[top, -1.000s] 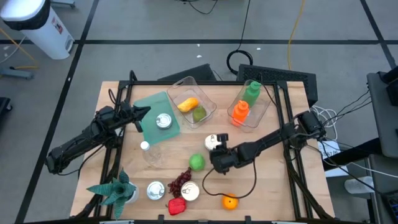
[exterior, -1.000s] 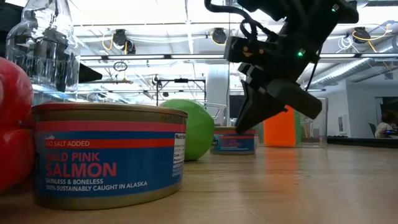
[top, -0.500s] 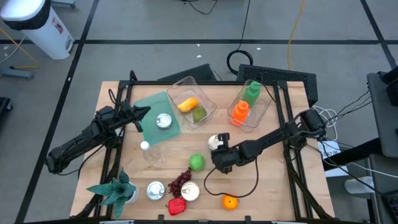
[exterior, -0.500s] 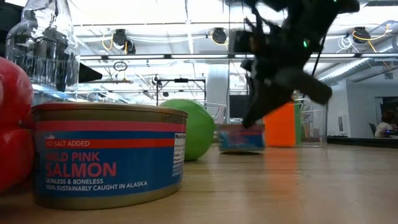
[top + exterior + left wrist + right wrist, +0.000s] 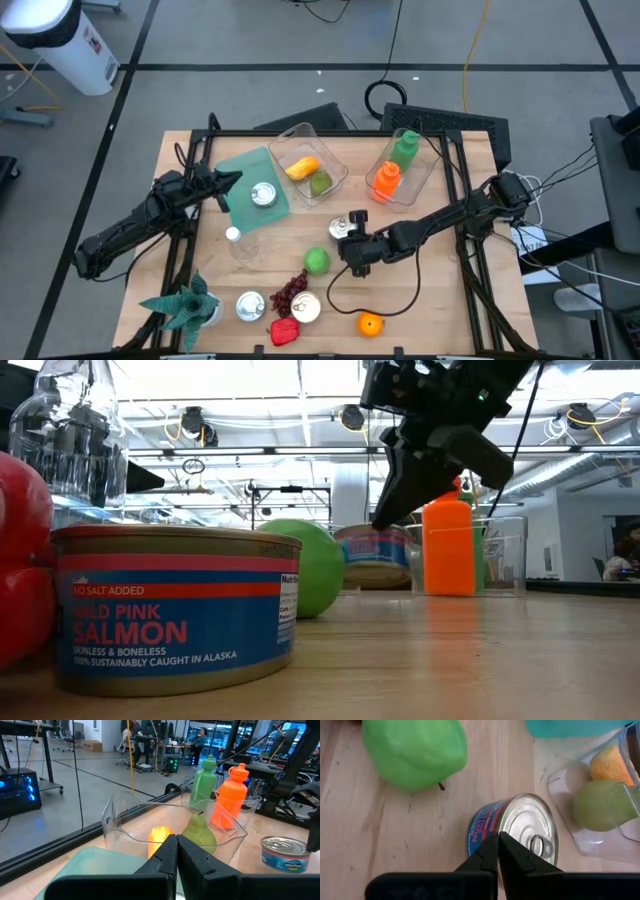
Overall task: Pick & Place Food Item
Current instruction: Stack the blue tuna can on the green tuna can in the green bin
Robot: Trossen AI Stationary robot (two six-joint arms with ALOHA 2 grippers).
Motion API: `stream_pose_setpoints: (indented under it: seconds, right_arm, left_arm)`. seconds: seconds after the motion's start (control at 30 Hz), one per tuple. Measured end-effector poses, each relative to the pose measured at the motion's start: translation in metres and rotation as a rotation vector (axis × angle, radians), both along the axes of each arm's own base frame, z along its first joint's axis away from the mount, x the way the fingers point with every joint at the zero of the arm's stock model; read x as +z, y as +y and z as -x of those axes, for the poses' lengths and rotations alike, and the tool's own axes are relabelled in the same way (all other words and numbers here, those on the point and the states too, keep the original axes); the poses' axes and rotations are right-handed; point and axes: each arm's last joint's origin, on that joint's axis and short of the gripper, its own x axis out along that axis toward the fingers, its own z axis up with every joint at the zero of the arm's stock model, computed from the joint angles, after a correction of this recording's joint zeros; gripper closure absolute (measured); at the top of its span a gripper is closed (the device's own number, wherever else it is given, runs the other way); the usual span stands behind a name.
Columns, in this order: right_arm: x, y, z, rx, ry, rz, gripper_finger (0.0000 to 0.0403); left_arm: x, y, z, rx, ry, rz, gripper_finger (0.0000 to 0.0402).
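Nearest the low camera, we are looking past a blue-and-red labelled salmon can [image 5: 175, 610] standing on the wooden table [image 5: 480, 660], with a red rounded item [image 5: 22, 560] touching its side and a clear glass bottle [image 5: 70, 435] rising behind. Farther back, a green apple [image 5: 310, 565] is sitting on the wood. Just beyond it, we are seeing the right gripper [image 5: 385, 520] angled down at a second blue-labelled tin with a pull-tab lid [image 5: 375, 555]; its fingers are pressed together, and the tin is tilted and off the table, held at the tips. From above, that tin [image 5: 343, 228] is raised over mid-table, between the apple [image 5: 316, 261] and the clear plastic bin [image 5: 335, 160] holding an orange-yellow fruit [image 5: 302, 168] and a green pear [image 5: 319, 183]. A second clear bin [image 5: 428, 165] is carrying an orange bottle [image 5: 385, 181] and a green bottle [image 5: 404, 147]. At the far left, the left gripper [image 5: 232, 180] is waiting with fingers together over the edge of a teal board [image 5: 235, 165].
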Motion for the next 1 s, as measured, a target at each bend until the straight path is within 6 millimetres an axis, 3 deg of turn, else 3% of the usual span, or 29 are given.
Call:
stream_pose_setpoints:
  seconds: [0.4, 0.67, 1.0]
  right_arm:
    - [0.004, -0.001, -0.002, -0.002, -0.016, 0.053, 0.0403]
    - [0.026, 0.0, -0.013, 0.033, -0.066, 0.102, 0.0403]
    - [0.05, -0.023, -0.03, 0.025, -0.106, 0.153, 0.0401]
  left_arm:
    - [0.0, 0.0, 0.0, -0.001, 0.0, -0.001, 0.0387]
    - [0.0, 0.0, 0.0, -0.001, 0.0, -0.001, 0.0387]
    - [0.0, 0.0, 0.0, 0.0, 0.0, -0.001, 0.0387]
